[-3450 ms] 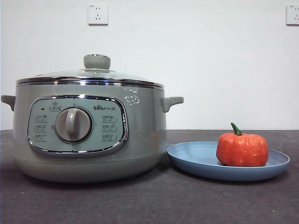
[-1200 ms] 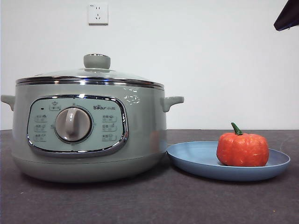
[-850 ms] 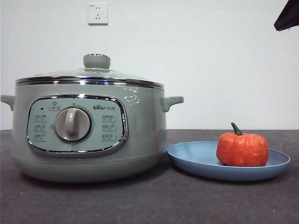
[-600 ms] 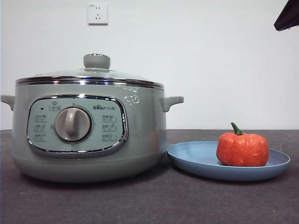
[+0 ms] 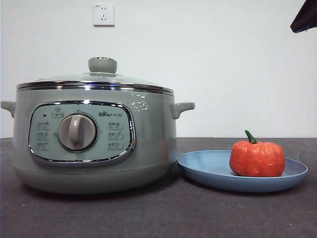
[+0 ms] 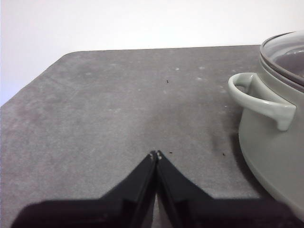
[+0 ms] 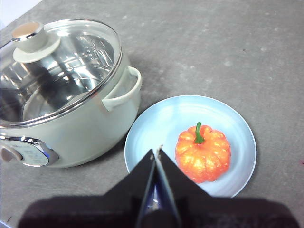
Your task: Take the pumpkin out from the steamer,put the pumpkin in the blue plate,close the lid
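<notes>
The pumpkin (image 5: 256, 158) sits upright in the blue plate (image 5: 208, 171) to the right of the steamer (image 5: 94, 134). The lid (image 5: 96, 79) rests closed on the steamer, its knob (image 5: 102, 65) on top. In the right wrist view the pumpkin (image 7: 203, 154) lies in the plate (image 7: 156, 118) beside the steamer (image 7: 85, 118), whose lid (image 7: 61, 61) is on; no food shows through the glass. My right gripper (image 7: 156, 150) is shut and empty, high above the plate. My left gripper (image 6: 156, 154) is shut and empty over bare table beside the steamer's handle (image 6: 259, 97).
A black arm tip (image 5: 304, 17) shows at the top right corner of the front view. A wall socket (image 5: 103, 14) is on the white wall behind. The dark grey table (image 5: 173, 213) runs in front of the pot and plate.
A black arm tip came into the top right corner, hiding the wall socket there, and has held still for the last second. Pot, lid, plate and pumpkin have not moved.
</notes>
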Controlling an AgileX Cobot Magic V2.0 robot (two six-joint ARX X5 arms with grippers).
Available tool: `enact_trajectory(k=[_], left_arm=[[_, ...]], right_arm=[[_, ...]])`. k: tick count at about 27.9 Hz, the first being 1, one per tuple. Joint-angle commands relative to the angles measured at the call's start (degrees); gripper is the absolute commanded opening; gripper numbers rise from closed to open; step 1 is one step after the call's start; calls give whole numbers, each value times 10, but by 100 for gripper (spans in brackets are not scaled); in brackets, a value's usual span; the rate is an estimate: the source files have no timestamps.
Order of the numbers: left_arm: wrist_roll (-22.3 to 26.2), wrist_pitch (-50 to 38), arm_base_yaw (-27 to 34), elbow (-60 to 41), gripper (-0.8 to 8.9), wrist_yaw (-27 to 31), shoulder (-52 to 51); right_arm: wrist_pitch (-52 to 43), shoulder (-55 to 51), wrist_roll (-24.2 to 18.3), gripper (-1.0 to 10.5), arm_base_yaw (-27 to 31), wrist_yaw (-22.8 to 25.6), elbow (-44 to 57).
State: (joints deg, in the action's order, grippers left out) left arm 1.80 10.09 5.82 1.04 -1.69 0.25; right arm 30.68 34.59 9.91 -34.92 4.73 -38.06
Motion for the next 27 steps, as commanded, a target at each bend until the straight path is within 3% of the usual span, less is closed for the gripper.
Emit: enact_trajectory(k=[1,4,6,10,13,21,27], left_arm=[[-5,-6,2,-9,-4,0,-2],[-5,-5,2,-9,-4,0,-2],[-5,-5,2,-9,-4,0,-2],[-5,-4,2,-9,-4,0,-2],[-5,-4,2,-9,-4,0,-2],[-5,-1,2,-9,-4,0,-2],[-5,0,2,-9,-4,0,-2]], right_arm=[[-1,-3,-11,-17,0,15,5],[11,-37,-18,-17,21,15,5],[6,-61,-66,-17,71,-2,12],[-77,-148,-99,-17,238,-110,100],[-130,-226,-98,-17,310,-153,195],[-169,-335,-94,-17,325,-153,339],[-184,-345,-82,-17,325,-151,366]])
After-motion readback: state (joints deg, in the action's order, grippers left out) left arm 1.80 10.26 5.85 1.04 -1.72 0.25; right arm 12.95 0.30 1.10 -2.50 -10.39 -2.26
